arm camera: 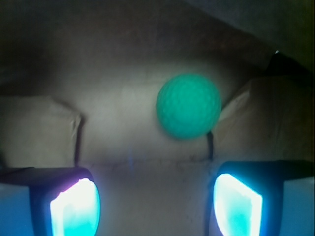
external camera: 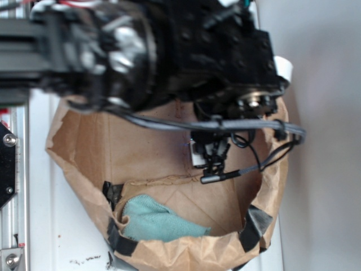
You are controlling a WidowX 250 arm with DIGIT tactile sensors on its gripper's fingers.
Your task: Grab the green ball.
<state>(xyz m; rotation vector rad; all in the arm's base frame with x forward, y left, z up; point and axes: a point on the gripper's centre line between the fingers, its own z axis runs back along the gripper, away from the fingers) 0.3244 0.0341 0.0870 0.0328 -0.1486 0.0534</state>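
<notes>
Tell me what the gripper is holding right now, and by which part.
Nothing. The gripper is open, and the green ball lies apart, ahead of its fingers.

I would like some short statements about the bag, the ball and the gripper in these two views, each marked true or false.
1. The green ball is held between the gripper's fingers. False: it lies apart from them, ahead of the gripper, on the brown paper.
2. The gripper is open. True: the wrist view shows a wide gap between its two fingers.
3. A teal cloth lies inside the paper bag. True.
4. The ball is red. False: it is green.
5. The arm reaches down into the bag. True in the exterior view.
</notes>
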